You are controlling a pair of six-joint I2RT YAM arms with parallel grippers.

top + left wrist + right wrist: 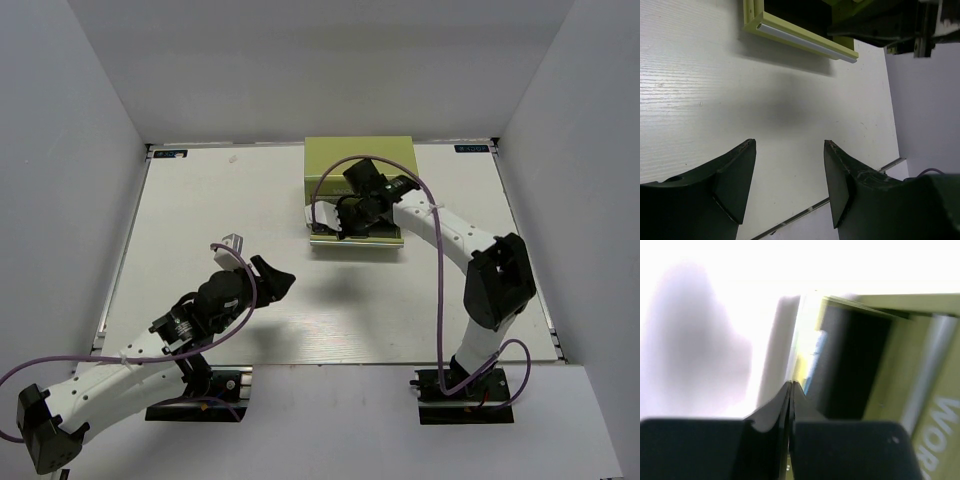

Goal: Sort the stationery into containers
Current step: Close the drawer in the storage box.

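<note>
The lime-green chest (360,158) stands at the back middle of the table, with one drawer (356,237) pulled out toward me. My right gripper (349,214) hangs over the open drawer with its fingers pressed together and nothing between them; its wrist view (791,385) shows the tips at the drawer's left edge. A blurred light blue streak (818,349) lies inside the drawer, perhaps a pen. The other pens are hidden. My left gripper (277,281) is open and empty above bare table (789,142), short of the drawer front (800,38).
White walls close in the table on three sides. The right arm (890,22) reaches over the drawer. Lettering (942,432) runs across the chest's front.
</note>
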